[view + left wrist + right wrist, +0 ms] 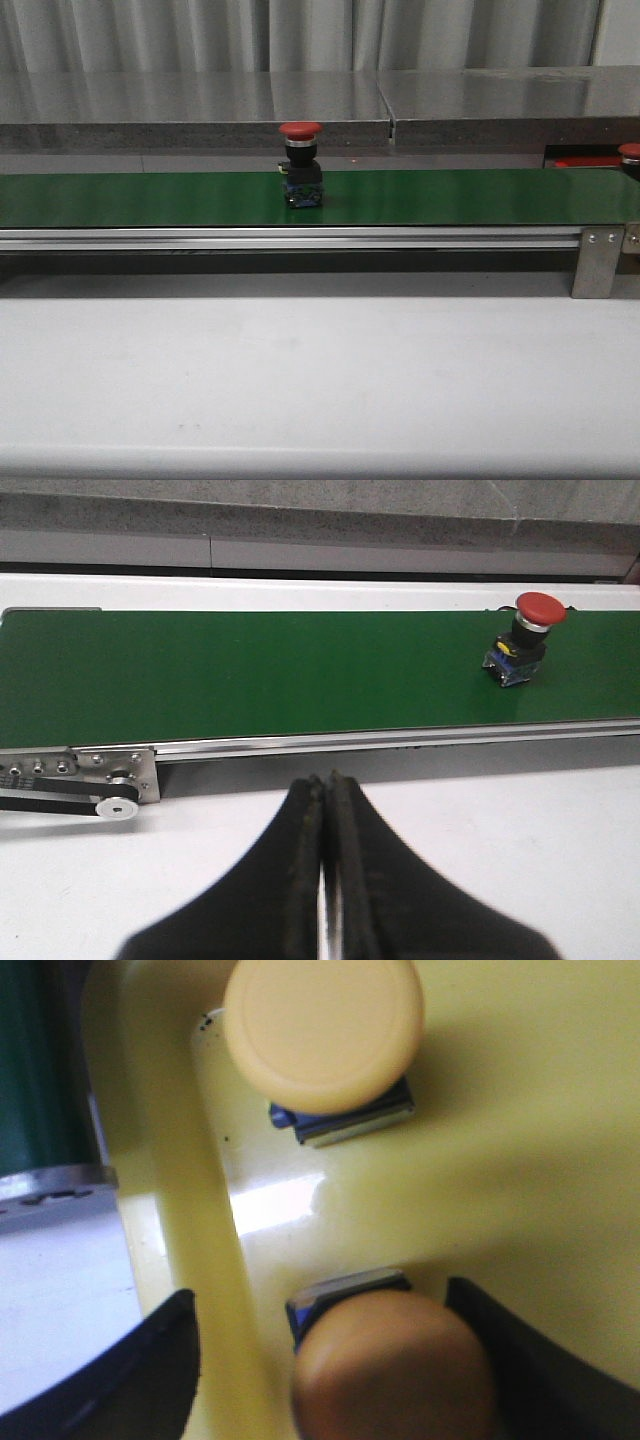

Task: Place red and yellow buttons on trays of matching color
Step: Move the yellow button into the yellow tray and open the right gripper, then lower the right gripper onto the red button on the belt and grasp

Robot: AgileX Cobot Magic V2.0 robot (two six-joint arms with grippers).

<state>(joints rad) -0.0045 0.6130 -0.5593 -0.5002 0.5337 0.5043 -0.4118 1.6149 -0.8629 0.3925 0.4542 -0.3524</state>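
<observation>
The green belt runs across the front view from 9 to 3 o'clock, the largest thing in sight, with a grey table in front of it. At the far 3 o'clock end a sliver of the red tray shows behind the belt, and the cap of a second red button peeks in at the frame edge. The yellow tray fills the right wrist view, its rim running up beside the belt end.

One red button stands upright on the belt near the centre, domed cap up, on its dark body. From the left wrist camera it sits toward 2 o'clock, well apart from the left gripper, whose fingers are pressed together and empty over the table.

The right gripper is spread wide, its fingers standing either side of a yellow button resting on the yellow tray; I cannot tell whether they touch it. Another yellow button stands on the tray at 12 o'clock from it.

The step in hand looks like releasing that yellow button. To do it well, the right arm should rise straight up without brushing the cap or the neighbouring button. The red button would then need a grip around its cap or neck.
</observation>
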